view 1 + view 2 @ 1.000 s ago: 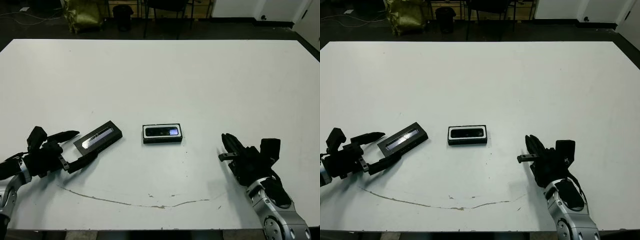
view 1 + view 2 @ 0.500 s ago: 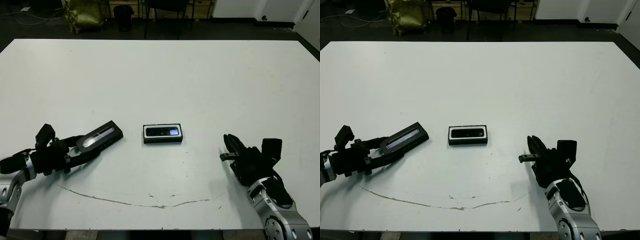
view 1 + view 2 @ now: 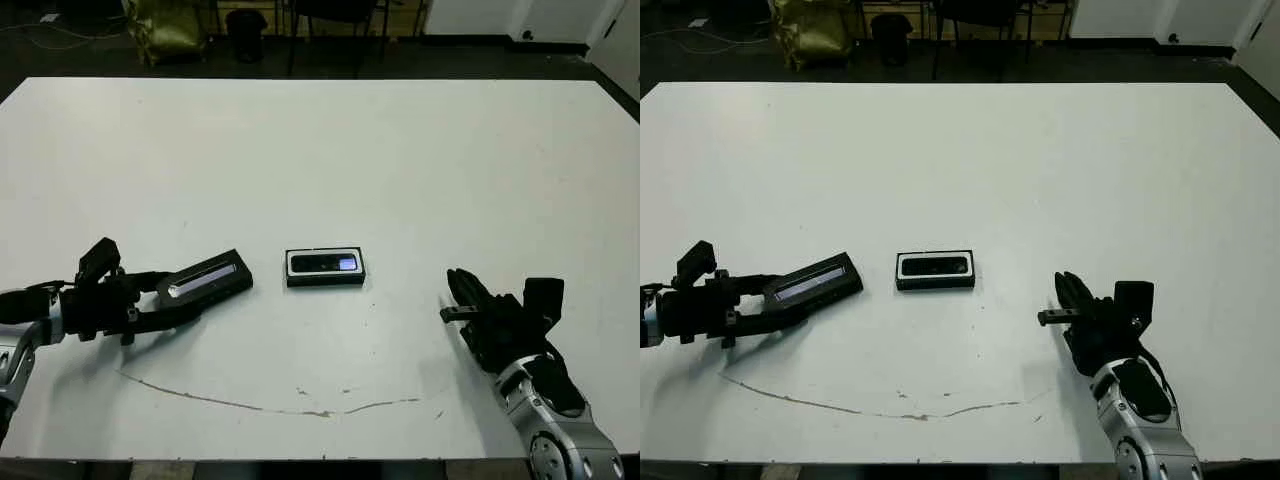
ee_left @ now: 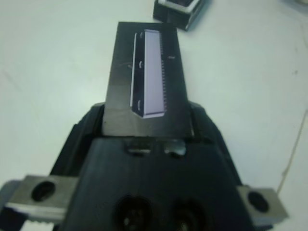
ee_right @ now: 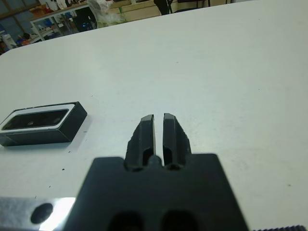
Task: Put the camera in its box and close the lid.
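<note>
The camera [image 3: 325, 264], a slim black bar with a bluish face, lies inside the white-lined black box [image 3: 325, 282] at the table's middle. To the box's left, my left gripper [image 3: 172, 300] is shut on the near end of the lid [image 3: 212, 277], flat and black with a silvery stripe. The left wrist view shows the lid [image 4: 147, 82] between the fingers [image 4: 201, 121], its far end pointing at the box [image 4: 180, 12]. My right gripper [image 3: 458, 292] rests right of the box, shut and holding nothing. The right wrist view shows the box [image 5: 67, 129] off to one side.
A thin dark crack line [image 3: 250, 403] runs across the white table [image 3: 330, 150] near its front edge. Beyond the far edge are a dark floor, chair legs and a yellow-green bag [image 3: 165, 25].
My left gripper has gone from open around the lid's end to shut on it. It has turned the lid flatter and carried it a little right, toward the box. The right arm has barely moved.
</note>
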`<state>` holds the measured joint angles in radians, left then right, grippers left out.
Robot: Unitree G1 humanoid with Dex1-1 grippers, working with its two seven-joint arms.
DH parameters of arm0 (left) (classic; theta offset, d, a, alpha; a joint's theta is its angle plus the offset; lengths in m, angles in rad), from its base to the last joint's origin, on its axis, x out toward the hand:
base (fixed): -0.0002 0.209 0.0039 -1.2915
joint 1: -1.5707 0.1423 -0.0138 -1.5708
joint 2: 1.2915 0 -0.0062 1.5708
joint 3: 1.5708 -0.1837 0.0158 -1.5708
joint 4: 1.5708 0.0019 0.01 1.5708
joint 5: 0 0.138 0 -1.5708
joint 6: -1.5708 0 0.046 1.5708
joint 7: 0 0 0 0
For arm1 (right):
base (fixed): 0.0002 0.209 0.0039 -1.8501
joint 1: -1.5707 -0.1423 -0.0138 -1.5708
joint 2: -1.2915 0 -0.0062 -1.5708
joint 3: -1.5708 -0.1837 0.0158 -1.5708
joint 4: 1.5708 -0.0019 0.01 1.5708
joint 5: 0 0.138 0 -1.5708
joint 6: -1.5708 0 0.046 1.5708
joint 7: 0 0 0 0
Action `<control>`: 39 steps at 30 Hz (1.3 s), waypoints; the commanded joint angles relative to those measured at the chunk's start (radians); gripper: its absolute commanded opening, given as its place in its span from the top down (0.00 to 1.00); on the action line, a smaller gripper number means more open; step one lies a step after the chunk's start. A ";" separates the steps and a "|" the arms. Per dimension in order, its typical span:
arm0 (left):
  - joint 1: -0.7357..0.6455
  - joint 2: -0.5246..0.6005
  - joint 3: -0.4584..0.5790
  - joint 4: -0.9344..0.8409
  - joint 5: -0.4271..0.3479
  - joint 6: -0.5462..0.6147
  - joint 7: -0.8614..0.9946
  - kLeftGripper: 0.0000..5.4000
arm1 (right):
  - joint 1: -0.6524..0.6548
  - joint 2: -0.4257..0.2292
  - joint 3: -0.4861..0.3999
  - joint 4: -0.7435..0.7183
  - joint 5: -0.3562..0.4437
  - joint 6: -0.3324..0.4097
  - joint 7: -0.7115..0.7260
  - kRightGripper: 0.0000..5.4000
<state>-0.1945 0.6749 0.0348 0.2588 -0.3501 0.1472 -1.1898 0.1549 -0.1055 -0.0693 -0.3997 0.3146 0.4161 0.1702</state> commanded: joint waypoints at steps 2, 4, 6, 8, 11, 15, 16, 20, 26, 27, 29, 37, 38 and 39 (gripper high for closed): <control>-0.033 0.032 0.047 -0.105 -0.028 0.083 0.050 0.52 | 0.010 0.000 -0.004 0.022 0.004 -0.002 0.005 1.00; -0.068 0.044 0.048 -0.172 -0.034 0.134 0.073 0.52 | 0.008 0.003 -0.006 0.030 0.011 -0.002 0.009 1.00; -0.107 0.049 0.038 -0.220 -0.042 0.185 0.088 0.52 | 0.009 0.002 -0.004 0.031 0.007 -0.001 0.005 1.00; -0.155 0.036 0.016 -0.246 -0.048 0.221 0.095 0.52 | 0.011 0.002 0.002 0.031 -0.002 -0.004 -0.001 1.00; -0.225 0.018 -0.031 -0.257 -0.039 0.257 0.095 0.52 | 0.011 0.005 0.004 0.049 -0.004 -0.031 0.010 1.00; -0.343 -0.004 -0.133 -0.224 -0.005 0.299 0.066 0.52 | 0.015 0.004 0.011 0.061 -0.008 -0.056 0.016 1.00; -0.370 -0.010 -0.157 -0.210 0.005 0.303 0.055 0.52 | 0.016 0.004 0.013 0.062 -0.010 -0.059 0.016 1.00; -0.474 -0.061 -0.244 -0.100 0.036 0.298 -0.010 0.52 | 0.012 0.004 0.015 0.094 -0.006 -0.099 0.042 1.00; -0.585 -0.166 -0.321 0.104 0.090 0.224 -0.089 0.52 | 0.011 0.006 0.020 0.118 -0.009 -0.121 0.049 1.00; -0.592 -0.179 -0.325 0.127 0.099 0.210 -0.094 0.52 | 0.013 0.004 0.023 0.110 -0.015 -0.116 0.044 1.00; -0.614 -0.207 -0.342 0.177 0.122 0.188 -0.103 0.52 | 0.016 0.008 0.023 0.100 -0.009 -0.107 0.040 1.00; -0.667 -0.282 -0.389 0.325 0.219 0.111 -0.128 0.52 | 0.016 0.002 0.034 0.103 -0.023 -0.124 0.035 1.00; -0.669 -0.290 -0.392 0.342 0.226 0.097 -0.134 0.52 | 0.015 0.001 0.035 0.104 -0.028 -0.126 0.034 1.00; -0.670 -0.296 -0.396 0.355 0.235 0.081 -0.139 0.52 | 0.014 0.000 0.036 0.103 -0.033 -0.125 0.032 1.00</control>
<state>-0.8601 0.3849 -0.3472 0.5836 -0.1393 0.2472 -1.3188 0.1634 -0.0976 -0.0344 -0.3066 0.2927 0.2910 0.2063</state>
